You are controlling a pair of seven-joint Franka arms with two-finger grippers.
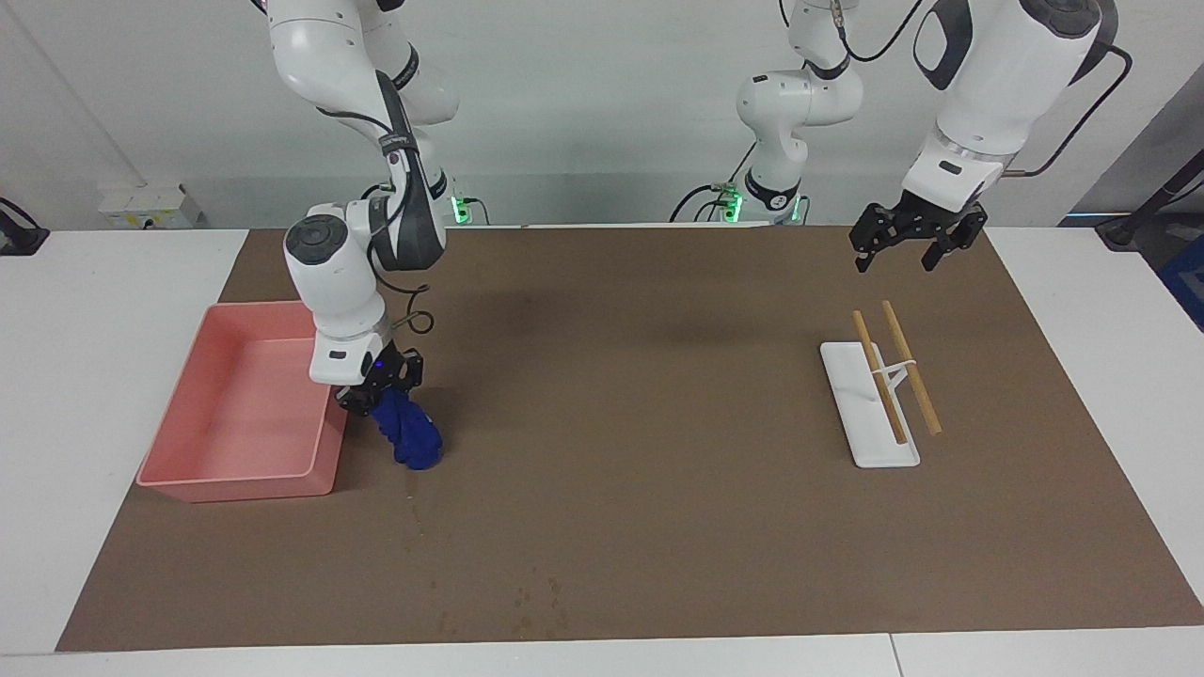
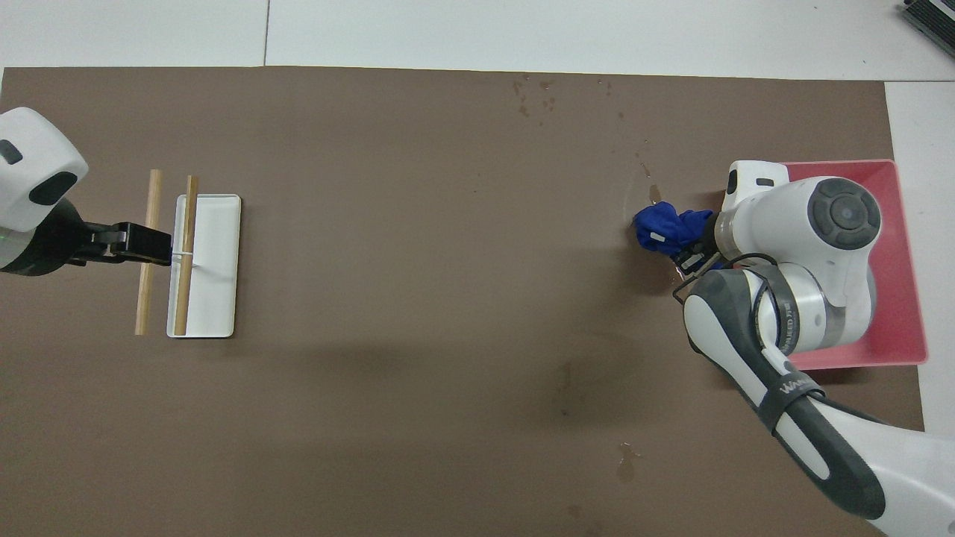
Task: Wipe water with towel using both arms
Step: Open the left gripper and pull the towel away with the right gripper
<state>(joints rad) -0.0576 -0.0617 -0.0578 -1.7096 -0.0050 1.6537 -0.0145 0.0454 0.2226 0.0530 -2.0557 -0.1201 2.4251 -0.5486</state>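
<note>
You have one brown mat (image 1: pixel 658 423) filling most of both views, and two arms on it. The right arm comes in at upper left of the facing view and its right gripper (image 1: pixel 378 387) sits low at the mat, closed on the towel (image 1: pixel 409 434), which hangs from the fingers as a blue lump whose lower end looks to touch the mat. One pink bin (image 1: pixel 188 470) stands at left of centre in that view, touching or just beside the towel's gripper.

The relation you need: the water (image 1: pixel 419 527) runs from just under the towel toward the bottom edge of the facing view, a thin faint streak whose long axis points down the frame, ending in a scatter of small spots (image 1: pixel 527 602) near the bottom centre. In the overhead view the same trail climbs from the towel toward the upper centre. So the wipe, as I judge it, goes away from the robots along that line, and the right arm is much the nearer.

The left gripper (image 1: pixel 908 246) waits up in the air at upper right, fingers spread and empty, over the mat by one white tray (image 1: pixel 851 376) carrying two sticks (image 1: pixel 879 376).
</note>
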